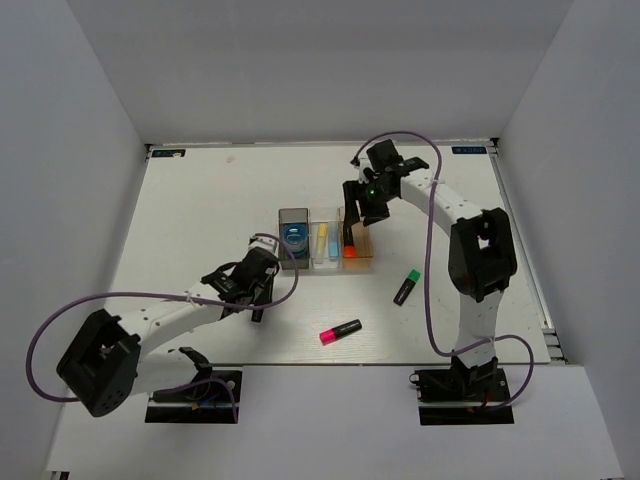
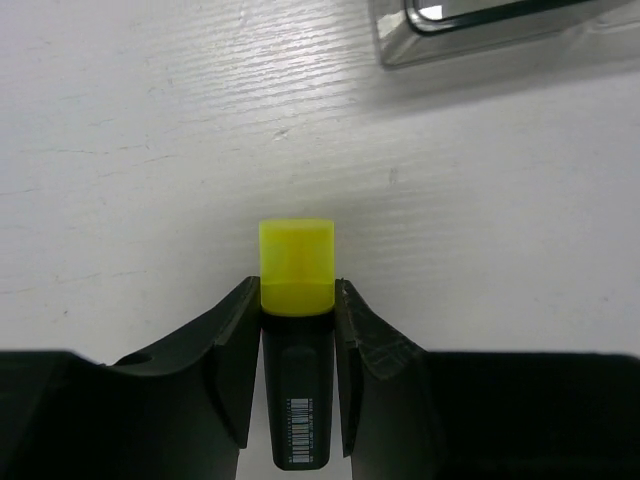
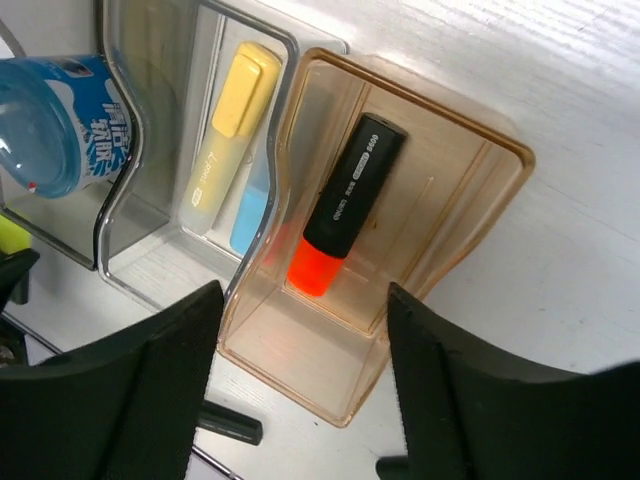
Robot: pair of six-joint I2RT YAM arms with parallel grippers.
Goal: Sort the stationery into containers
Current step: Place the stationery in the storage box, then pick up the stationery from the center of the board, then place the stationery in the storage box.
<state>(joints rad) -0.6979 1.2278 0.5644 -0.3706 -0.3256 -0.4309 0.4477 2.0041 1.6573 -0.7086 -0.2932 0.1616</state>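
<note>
Left claw (image 2: 296,300) is closed on the black barrel of the yellow-capped highlighter (image 2: 296,262), with the pads just behind the cap and the cap projecting forward. It sits low over the white surface (image 2: 150,150), just near of the smoky grey bin (image 2: 480,35) at the left end of the row; whether it is lifted clear cannot be told. Right claw (image 3: 300,310) is spread wide and holds nothing, hanging directly above the orange-tan bin (image 3: 480,170) at the right end. Contents noted: blue tape roll (image 3: 55,120) in the grey bin; pale-yellow pen (image 3: 228,120) and light-blue pen (image 3: 250,215) side by side in the clear bin (image 3: 165,245); orange-capped highlighter (image 3: 350,190) lying slantwise in the orange-tan bin. Pink-capped highlighter (image 1: 340,331) and green-capped highlighter (image 1: 406,287) lie loose, near and right of the row. Judgement: the step in hand is carrying the yellow one to the orange-tan bin, where its like lies. The left claw should rise above the rims before crossing the row, the right claw should clear first, the barrel should line up with the bin's long axis, and release should be low. The bins are thin, glossy, translucent plastic with rounded corners, probably light and easily nudged. The barrel is smooth with a barcode label, the cap squarish. The surface shows a faint wood grain.
</note>
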